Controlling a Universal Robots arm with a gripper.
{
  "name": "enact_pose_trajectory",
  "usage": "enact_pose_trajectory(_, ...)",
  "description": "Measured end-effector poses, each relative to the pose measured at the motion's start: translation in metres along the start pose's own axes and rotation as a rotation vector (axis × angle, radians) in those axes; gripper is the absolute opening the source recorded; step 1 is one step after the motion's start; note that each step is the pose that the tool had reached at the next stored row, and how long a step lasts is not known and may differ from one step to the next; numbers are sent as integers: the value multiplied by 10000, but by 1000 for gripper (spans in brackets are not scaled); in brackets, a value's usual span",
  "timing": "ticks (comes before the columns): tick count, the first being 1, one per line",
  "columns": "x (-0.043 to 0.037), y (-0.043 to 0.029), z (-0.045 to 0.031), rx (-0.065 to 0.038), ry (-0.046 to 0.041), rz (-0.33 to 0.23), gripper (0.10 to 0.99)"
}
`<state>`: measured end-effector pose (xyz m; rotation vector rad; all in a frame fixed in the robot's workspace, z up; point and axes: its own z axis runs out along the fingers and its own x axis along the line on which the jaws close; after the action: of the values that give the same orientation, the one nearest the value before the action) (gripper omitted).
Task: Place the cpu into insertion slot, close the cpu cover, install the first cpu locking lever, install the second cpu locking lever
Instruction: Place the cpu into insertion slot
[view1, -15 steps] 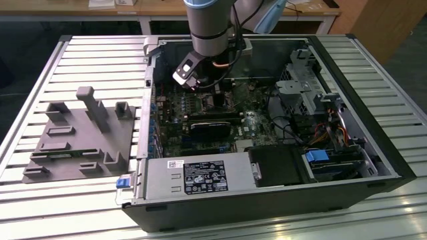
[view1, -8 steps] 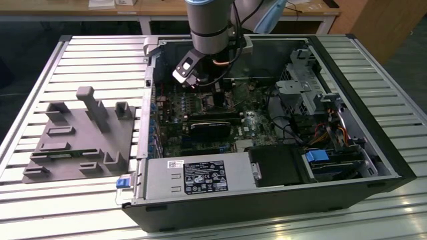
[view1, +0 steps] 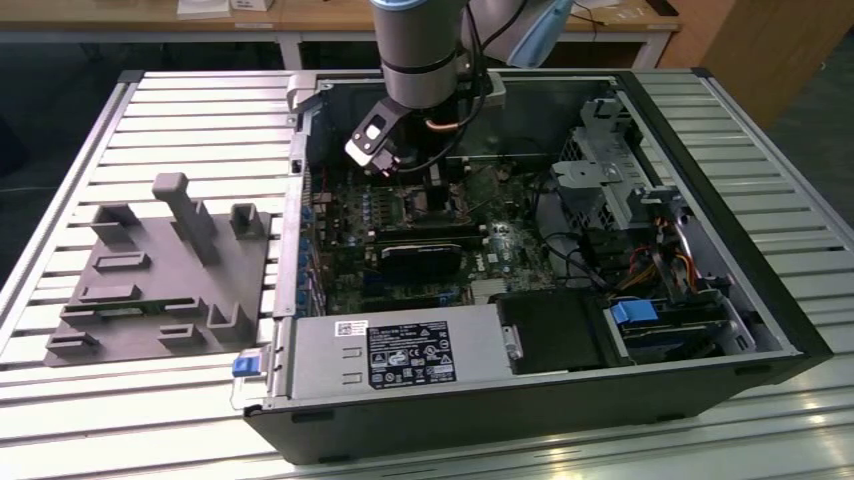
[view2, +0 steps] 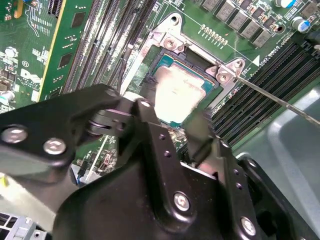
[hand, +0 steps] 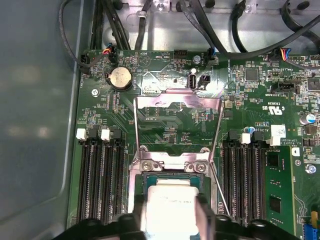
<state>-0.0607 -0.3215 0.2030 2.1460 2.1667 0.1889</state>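
Two black fingers (hand: 202, 216) of the gripper (hand: 170, 215) stand open around the dull silver square cpu (hand: 170, 205) at the insertion slot (view2: 195, 56), mid green circuit board (hand: 240, 100); the metal cpu cover (hand: 177, 98) lies flipped open; the arm (view1: 420, 50) hangs upright into the case (view1: 601, 400)

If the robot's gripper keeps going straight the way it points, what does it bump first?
Most likely the insertion slot: the gripper is open right over it, and the cpu cover is swung open. How much gap is left, I can't tell.
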Motion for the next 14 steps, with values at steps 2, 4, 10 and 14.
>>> enact_pose_trajectory(2, 0, 0, 0, 0, 0, 0, 471)
enact_pose_trajectory(4, 0, 0, 0, 0, 0, 0, 353)
enact_pose_trajectory(10, 0, 0, 0, 0, 0, 0, 122)
enact_pose_trajectory(14, 0, 0, 0, 9, -1, 0, 106)
